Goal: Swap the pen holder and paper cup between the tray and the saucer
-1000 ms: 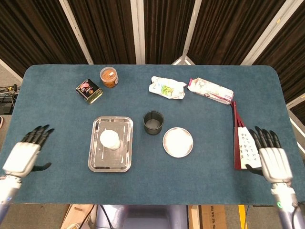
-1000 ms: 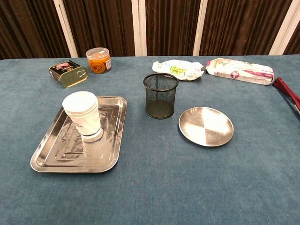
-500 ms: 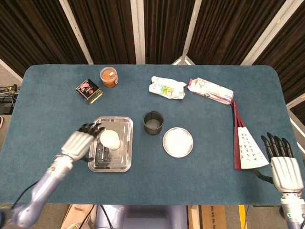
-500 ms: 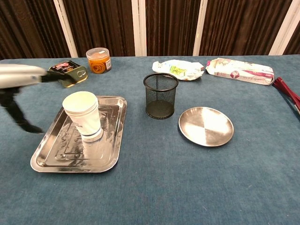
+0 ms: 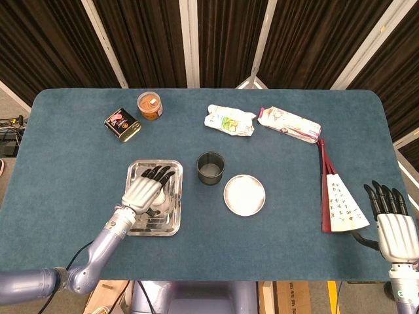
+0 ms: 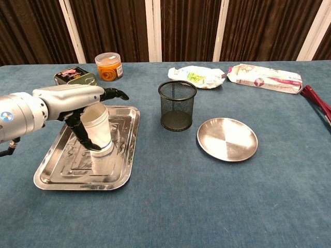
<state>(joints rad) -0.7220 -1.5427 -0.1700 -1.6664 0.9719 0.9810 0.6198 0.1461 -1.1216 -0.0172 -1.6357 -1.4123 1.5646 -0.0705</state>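
A white paper cup (image 6: 100, 132) stands upright in the steel tray (image 6: 77, 173) at the left. My left hand (image 6: 70, 99) hovers over the cup, fingers stretched out past its top and the thumb hanging down its left side; no firm grip shows. In the head view this left hand (image 5: 147, 190) hides most of the cup over the tray (image 5: 147, 226). The black mesh pen holder (image 5: 211, 168) stands on the cloth between the tray and the empty round saucer (image 5: 244, 195). My right hand (image 5: 395, 229) rests open at the table's right edge, seen only in the head view.
A dark tin (image 5: 122, 124) and an orange jar (image 5: 149, 105) sit at the back left. Two snack packets (image 5: 229, 120) (image 5: 289, 124) lie at the back centre. A folding fan (image 5: 337, 196) lies at the right, just beside my right hand.
My left hand has swung in from the table's left edge and now sits over the cup in the tray. My right hand has drawn back a little toward the near edge.
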